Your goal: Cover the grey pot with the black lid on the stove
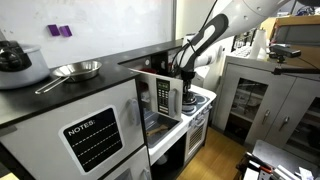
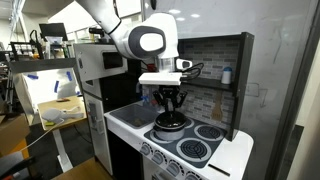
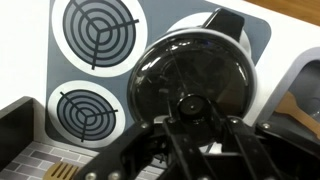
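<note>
On the stove (image 2: 195, 148), the black lid (image 3: 190, 75) appears seated on the grey pot (image 3: 203, 22). The gripper (image 3: 197, 120) is clamped on the central knob (image 3: 185, 101). The lid is judged light and stiff, and is best taken there.

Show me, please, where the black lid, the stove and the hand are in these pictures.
black lid (image 3: 180, 70), wrist view, on its dark domed top.
stove (image 2: 130, 116), an exterior view, on the bare white top near its corner.
hand (image 2: 170, 112), an exterior view, midway between its fingertips.
</note>
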You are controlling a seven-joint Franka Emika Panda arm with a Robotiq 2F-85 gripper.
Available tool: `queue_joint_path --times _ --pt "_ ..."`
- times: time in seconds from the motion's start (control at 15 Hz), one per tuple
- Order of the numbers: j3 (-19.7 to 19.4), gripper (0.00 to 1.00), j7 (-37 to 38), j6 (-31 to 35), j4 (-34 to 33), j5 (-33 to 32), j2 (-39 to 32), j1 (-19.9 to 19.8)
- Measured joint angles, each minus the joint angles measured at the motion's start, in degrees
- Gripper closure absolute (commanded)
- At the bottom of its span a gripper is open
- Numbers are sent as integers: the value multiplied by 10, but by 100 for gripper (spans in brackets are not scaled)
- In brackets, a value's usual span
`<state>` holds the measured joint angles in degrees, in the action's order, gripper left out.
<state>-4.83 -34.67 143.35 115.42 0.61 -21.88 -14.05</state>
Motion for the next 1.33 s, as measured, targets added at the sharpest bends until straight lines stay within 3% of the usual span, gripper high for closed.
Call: queue_joint_path --times 0.27,0.33,0.4,0.8,1.33 --pt "0 92 0 -12 -4 0 -1 -3" --pt "0 42 0 -17 -5 0 -1 -4" --pt "0 41 0 -21 -7 0 -2 -4" --pt "-1 2 0 -40 -16 -1 -10 -6" --pt "-12 0 34 -97 -38 -36 -12 -6"
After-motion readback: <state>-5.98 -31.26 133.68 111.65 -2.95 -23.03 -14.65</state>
